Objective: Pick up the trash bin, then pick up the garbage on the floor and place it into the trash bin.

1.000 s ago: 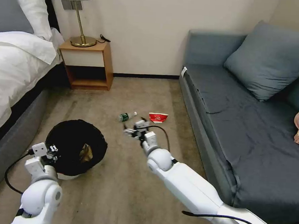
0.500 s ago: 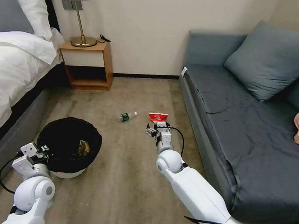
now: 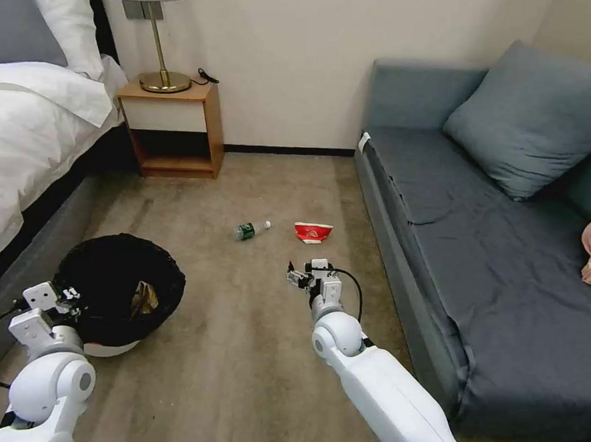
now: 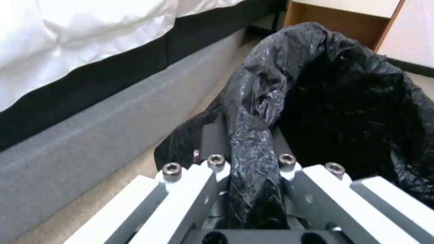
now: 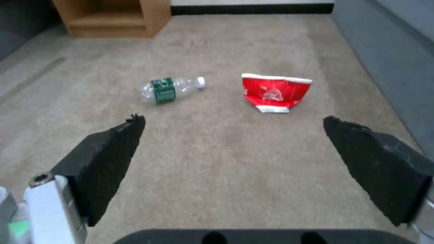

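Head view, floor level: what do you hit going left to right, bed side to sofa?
Left gripper shut on the rim → white bin with black plastic liner → clear green-label bottle → crushed red-and-white carton → grey-blue fabric sofa.

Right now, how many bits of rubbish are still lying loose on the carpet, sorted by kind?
Clear bottle with green label: 1
Red-and-white carton: 1
Total: 2, both on the floor ahead of the open right tool.

No lettering is legible on the bottle (image 5: 169, 89) or carton (image 5: 276, 92).
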Tool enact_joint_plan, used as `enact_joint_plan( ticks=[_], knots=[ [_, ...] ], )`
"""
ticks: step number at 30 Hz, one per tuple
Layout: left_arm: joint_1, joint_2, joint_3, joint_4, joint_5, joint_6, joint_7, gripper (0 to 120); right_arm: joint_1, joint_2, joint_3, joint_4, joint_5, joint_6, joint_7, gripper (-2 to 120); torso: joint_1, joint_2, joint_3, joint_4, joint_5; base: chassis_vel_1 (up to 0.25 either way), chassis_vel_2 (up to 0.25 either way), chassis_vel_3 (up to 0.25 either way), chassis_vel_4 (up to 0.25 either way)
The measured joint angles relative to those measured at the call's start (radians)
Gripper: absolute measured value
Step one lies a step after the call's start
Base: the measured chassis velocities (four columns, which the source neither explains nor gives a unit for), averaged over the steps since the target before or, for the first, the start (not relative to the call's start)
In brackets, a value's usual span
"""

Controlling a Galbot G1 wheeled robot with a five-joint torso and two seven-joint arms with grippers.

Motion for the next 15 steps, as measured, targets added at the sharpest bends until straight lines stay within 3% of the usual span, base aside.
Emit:
enact_joint_plan(
  ticks=[5, 15],
  knots=[
    [-0.006, -0.001, 0.006, 0.012, 0.015, -0.005, 0.007, 4, 0.000, 0.001, -0.004, -0.012, -0.007, 0.004, -0.007, 100, 0.000, 0.000, 0.000, 0.0000, 0.0000, -0.088, 0.079, 0.087, -0.069],
    [-0.016, -0.003, 0.022, 0.045, 0.039, -0.016, 0.017, 4, -0.004, 0.008, -0.030, -0.037, -0.031, 0.019, -0.024, 100, 0.000, 0.000, 0.000, 0.0000, 0.0000, -0.136, 0.141, 0.129, -0.143]
  ],
)
